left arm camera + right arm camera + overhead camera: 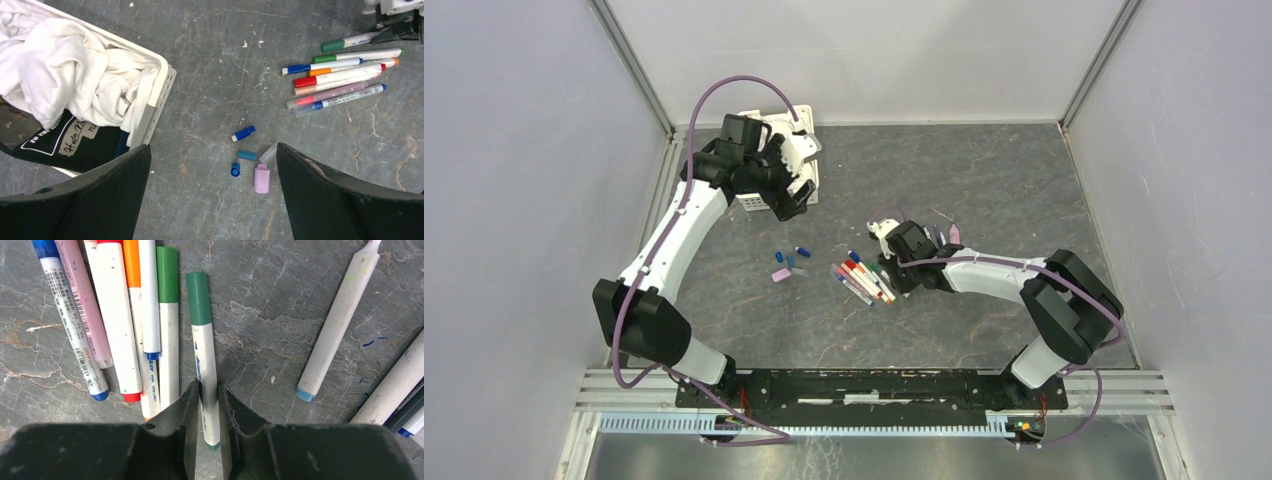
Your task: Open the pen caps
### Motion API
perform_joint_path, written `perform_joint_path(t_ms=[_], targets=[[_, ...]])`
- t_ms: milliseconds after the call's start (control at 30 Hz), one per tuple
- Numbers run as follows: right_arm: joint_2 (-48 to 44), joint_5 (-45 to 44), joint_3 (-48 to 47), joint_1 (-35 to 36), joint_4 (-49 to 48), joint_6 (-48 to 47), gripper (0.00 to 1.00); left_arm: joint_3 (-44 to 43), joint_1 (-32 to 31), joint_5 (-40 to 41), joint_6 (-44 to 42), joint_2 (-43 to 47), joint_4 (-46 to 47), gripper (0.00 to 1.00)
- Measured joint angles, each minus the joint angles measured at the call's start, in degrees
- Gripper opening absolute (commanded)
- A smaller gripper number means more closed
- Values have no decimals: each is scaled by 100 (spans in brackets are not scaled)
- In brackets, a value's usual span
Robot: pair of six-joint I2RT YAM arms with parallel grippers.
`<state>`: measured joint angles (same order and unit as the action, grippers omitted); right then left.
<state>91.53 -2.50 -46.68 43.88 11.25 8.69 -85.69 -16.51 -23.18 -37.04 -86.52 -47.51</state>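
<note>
Here our right tool is closed narrowly on the white barrel of the green pen, low near its tail, so the green cap at the other end is left free to be pulled. That pen seems to lie flat near the middle of the surface, just beside the row of capped pens. Our left tool hangs spread wide and holding nothing, between the basket at the far left corner and the pens, facing loose caps already off: a pink cap and blue caps. We judge it is not yet placed to take the green cap.
</note>
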Motion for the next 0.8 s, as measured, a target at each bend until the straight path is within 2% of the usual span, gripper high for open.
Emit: perform_joint_path(t_ms=[233,433,533,667,800], targets=[[59,-85,0,0,-92,-2,24,17,0,-175,-127,0,-87,100],[96,-111,0,0,-236,2,6,199,0,-446,-352,0,-201,100],[76,-72,0,-31,-236,0,0,295,0,-686,-590,0,-369,100],[-57,291,-81,-254,-20,7,0,527,-7,-1073,-1047,37,-514,100],[-247,1261,-564,-719,297,52,0,815,-90,-1346,-1556,184,-673,100]])
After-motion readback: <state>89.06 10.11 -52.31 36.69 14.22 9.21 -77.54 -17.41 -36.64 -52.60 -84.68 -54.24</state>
